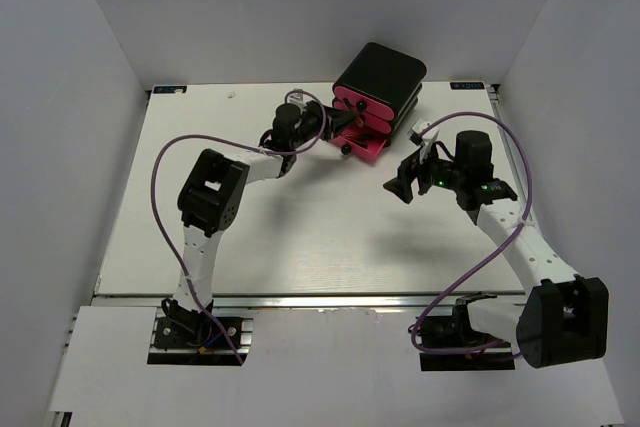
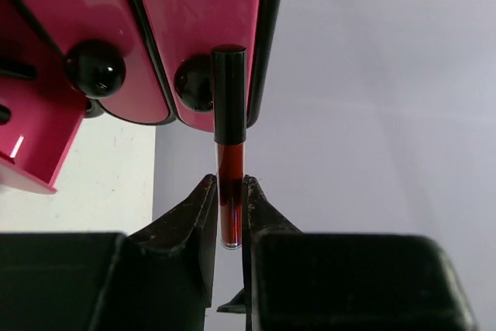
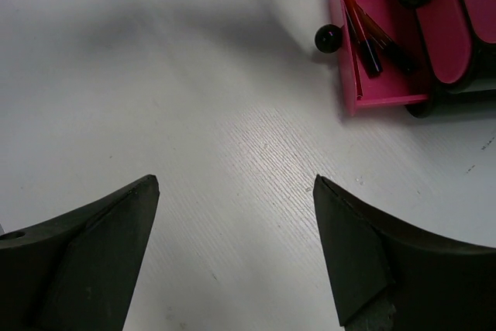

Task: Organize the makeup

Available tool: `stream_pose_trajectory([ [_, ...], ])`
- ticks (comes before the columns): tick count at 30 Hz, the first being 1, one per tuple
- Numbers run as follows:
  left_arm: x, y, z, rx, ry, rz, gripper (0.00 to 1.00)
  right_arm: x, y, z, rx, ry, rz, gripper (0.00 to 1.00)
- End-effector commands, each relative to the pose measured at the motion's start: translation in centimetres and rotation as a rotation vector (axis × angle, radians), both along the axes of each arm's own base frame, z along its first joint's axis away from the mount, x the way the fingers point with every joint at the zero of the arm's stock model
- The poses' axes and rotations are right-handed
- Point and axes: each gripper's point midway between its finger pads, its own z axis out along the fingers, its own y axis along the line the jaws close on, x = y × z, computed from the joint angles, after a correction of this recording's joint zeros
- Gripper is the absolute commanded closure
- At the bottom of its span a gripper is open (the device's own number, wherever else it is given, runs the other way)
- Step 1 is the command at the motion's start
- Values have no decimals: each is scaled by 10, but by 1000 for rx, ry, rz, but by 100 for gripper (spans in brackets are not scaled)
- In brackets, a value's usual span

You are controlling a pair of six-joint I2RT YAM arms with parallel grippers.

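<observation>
- Your left hand (image 2: 230, 218) is closed on a thin tube (image 2: 229, 160) of dark red liquid with a black cap. The two fingers (image 2: 194, 218) pinch its clear lower end, and the cap points straight away from the hand.
- Just ahead of that hand stands the black box (image 1: 380, 77) with its pink drawers. From the left wrist camera the tube's cap overlaps the front of a shut drawer (image 2: 209, 21), right beside its round black knob (image 2: 194, 83). You cannot tell whether cap and front touch.
- To the left of those fingers a second knob (image 2: 94, 67) shows, and past it the corner of the open drawer (image 2: 31, 137).
- Your right hand (image 3: 236, 222) is open. Its jaws are spread wide with nothing between them, only the bare white table (image 3: 194, 114) under the gap.
- Ahead of the right hand and off to its right, the open drawer is pulled out from the bottom of the box, with its pull knob (image 3: 327, 37) on the side nearest the hand.
- Inside it lie several thin dark and red sticks (image 3: 364, 32), close together and partly crossed, well apart from the right fingers.
- From above, your two hands sit either side of the box's front. The left is close against the drawers, and the right is further off over the table.
</observation>
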Motion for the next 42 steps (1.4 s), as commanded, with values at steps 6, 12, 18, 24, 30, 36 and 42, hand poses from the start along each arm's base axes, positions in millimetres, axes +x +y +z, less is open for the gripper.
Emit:
stream_pose_trajectory([
  [6, 9, -5, -25, 38, 118, 97, 100, 8, -5, 19, 13, -68, -34, 14],
  [12, 8, 4, -37, 83, 146, 143, 100, 8, -4, 18, 20, -64, -36, 14],
  [18, 16, -2, -49, 99, 170, 130, 77, 10, -4, 17, 16, -64, -34, 14],
  [24, 22, -8, -48, 114, 164, 113, 51, 8, -5, 16, 10, -66, -28, 12],
  [30, 22, -11, -37, 123, 138, 94, 43, 6, -2, 18, 0, -84, 12, 11],
  [36, 8, 6, -12, 242, 32, 87, 100, 30, -6, 50, -47, -300, 1, 11],
  [42, -30, 49, -52, 483, 115, 112, 100, 75, -8, 101, -31, -547, -90, 15],
])
